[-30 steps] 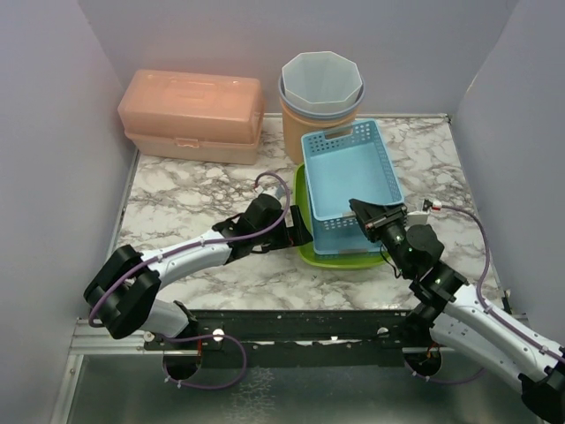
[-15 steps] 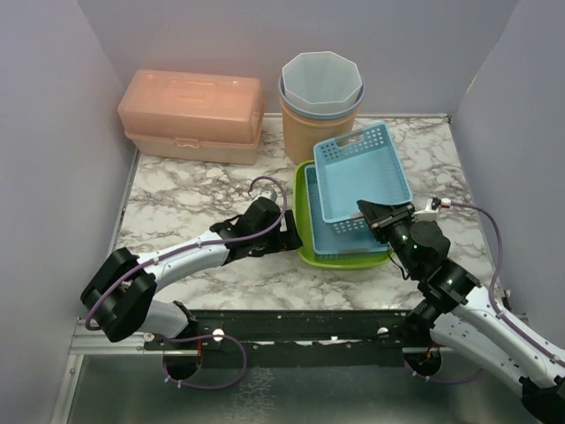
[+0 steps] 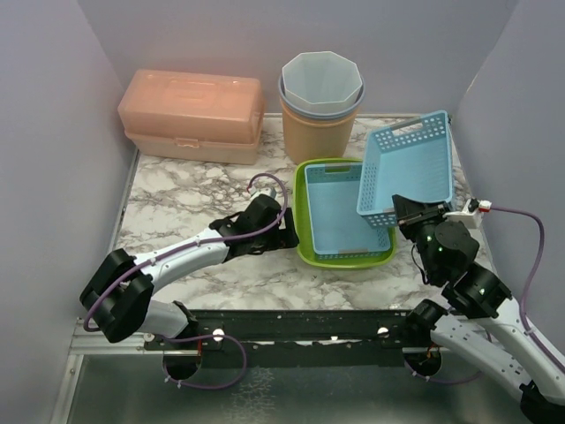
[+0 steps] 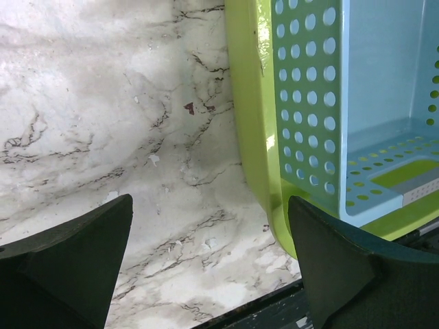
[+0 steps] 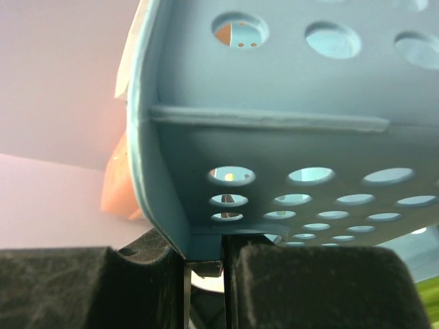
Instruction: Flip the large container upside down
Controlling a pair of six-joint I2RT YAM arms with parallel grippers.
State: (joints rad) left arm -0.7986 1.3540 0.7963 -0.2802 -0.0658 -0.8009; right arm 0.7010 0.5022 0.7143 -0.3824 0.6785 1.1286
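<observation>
My right gripper [image 3: 408, 210] is shut on the near rim of a light blue perforated basket [image 3: 410, 172] and holds it lifted and tilted above the table's right side. In the right wrist view the basket wall [image 5: 288, 82] is pinched between my fingers [image 5: 206, 267]. A second light blue basket [image 3: 331, 212] sits nested in a green tray [image 3: 344, 261]. My left gripper [image 3: 287, 231] is open and empty, low by the tray's left wall. In the left wrist view my gripper [image 4: 212, 260] straddles bare marble beside the green wall [image 4: 250, 103] and the nested basket [image 4: 309, 103].
An orange lidded box [image 3: 192, 115] stands at the back left. A stack of bins, white-grey inside tan [image 3: 320, 97], stands at the back centre behind the tray. Purple walls close the sides and back. Bare marble table [image 3: 194, 199] lies left of the tray.
My right gripper has lifted the upper blue basket out of the nested one, moved it right and back, and tilted it up. The left gripper has stayed beside the tray.
</observation>
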